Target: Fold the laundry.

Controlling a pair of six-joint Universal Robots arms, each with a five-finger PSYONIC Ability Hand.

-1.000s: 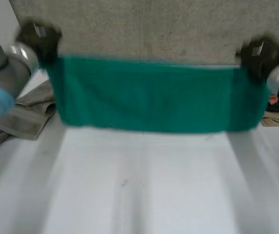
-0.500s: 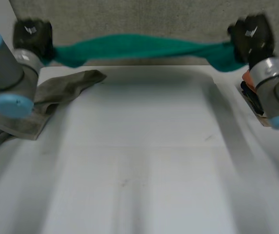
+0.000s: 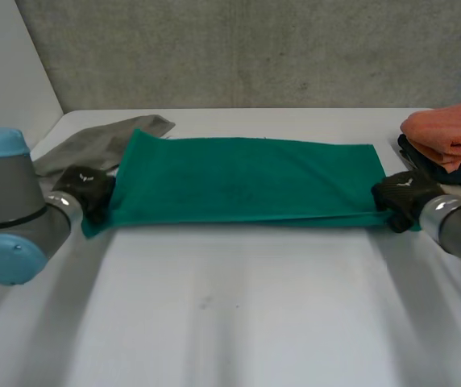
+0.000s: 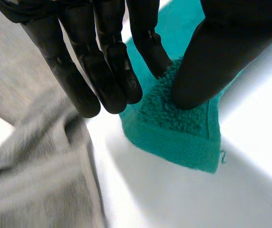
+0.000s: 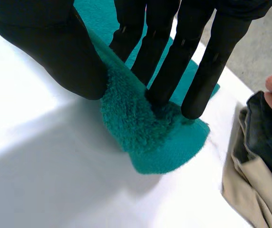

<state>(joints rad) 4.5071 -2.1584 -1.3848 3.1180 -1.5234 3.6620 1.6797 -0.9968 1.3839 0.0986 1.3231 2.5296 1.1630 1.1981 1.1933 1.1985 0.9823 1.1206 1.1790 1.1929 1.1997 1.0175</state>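
Mid-frame on bench [image 3: 230, 314]: green towel [image 3: 242, 181] doubled flat; left robot hand [image 3: 85, 187], right robot hand [image 3: 404, 196] pinch end corners, likely aligning layers.

A towel [image 3: 242, 181] lies spread across the far half of the table [image 3: 230, 314], its long side running left to right. The left hand [image 3: 85, 187] is at its near left corner and the right hand [image 3: 401, 195] at its near right corner. A loose cloth [image 3: 93, 143] lies behind the towel's left end. A stack of folded clothes [image 3: 448, 137] sits just behind the right hand.

Grey cloth [image 3: 93, 143] partly hidden; perhaps under the green towel [image 3: 247, 181].
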